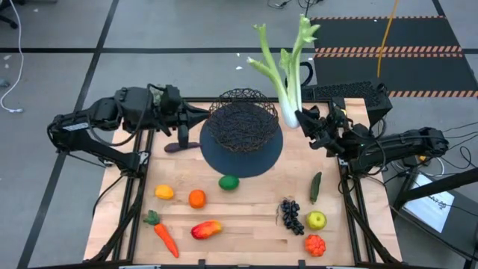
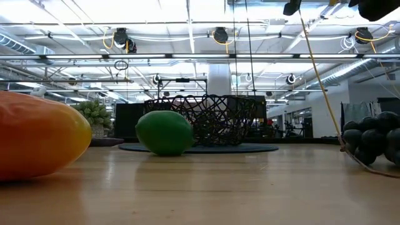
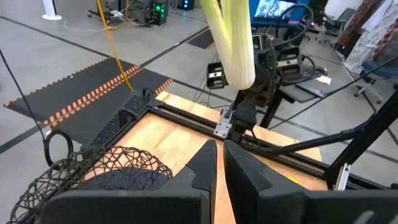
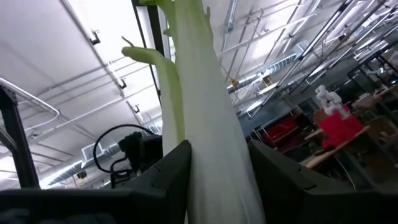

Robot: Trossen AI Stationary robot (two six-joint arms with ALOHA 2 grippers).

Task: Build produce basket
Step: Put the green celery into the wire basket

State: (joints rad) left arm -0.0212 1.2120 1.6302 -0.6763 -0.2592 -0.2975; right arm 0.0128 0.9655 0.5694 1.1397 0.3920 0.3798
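While the right gripper clamps the leek upright near the table's far edge, tip it sideways before lowering into the basket; left gripper waits closed.

1. 2 arms, left arm and right arm, matte black with rounded joint housings.
2. Left gripper: 2 flat, wedge-shaped black fingers.
3. Right gripper: 2 broad black fingers.
4. Silver bracket at the right wrist.
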